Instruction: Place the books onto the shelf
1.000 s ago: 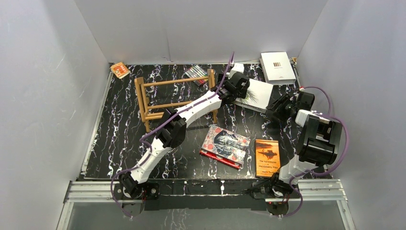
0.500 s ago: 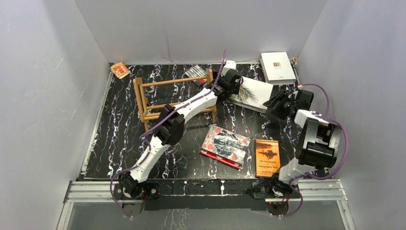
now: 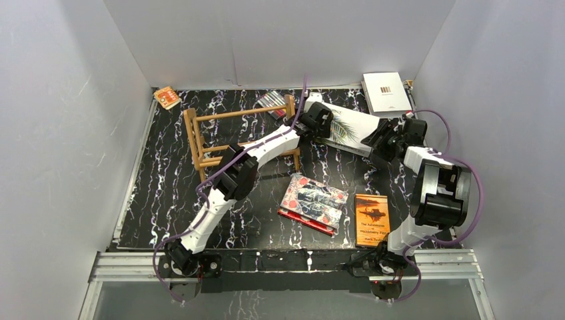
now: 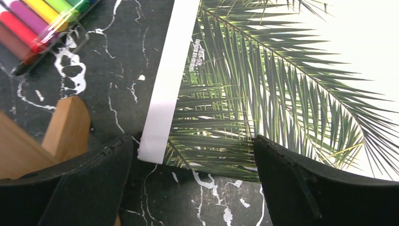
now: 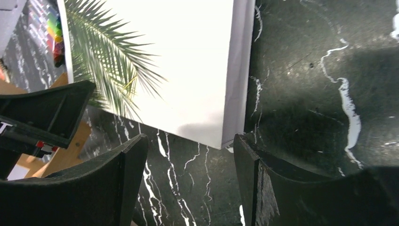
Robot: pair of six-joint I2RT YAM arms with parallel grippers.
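Palm-leaf book [image 3: 352,125] — between left tool [image 4: 191,148], right tool [image 5: 189,141]

The left arm [image 3: 256,155] stretches forward and rightward, with the left gripper [image 4: 193,157] angled down, jaws wide apart. The right arm [image 3: 436,193] is folded, with the right gripper [image 5: 188,150] low, jaws parted.

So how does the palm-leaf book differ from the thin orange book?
The palm-leaf book is white and bigger; the orange book is smaller, with a dark silhouette. The palm-leaf book lies far back, left gripper and right gripper open at its corners; the orange book lies near, untended. Both lie flat, off the shelf.
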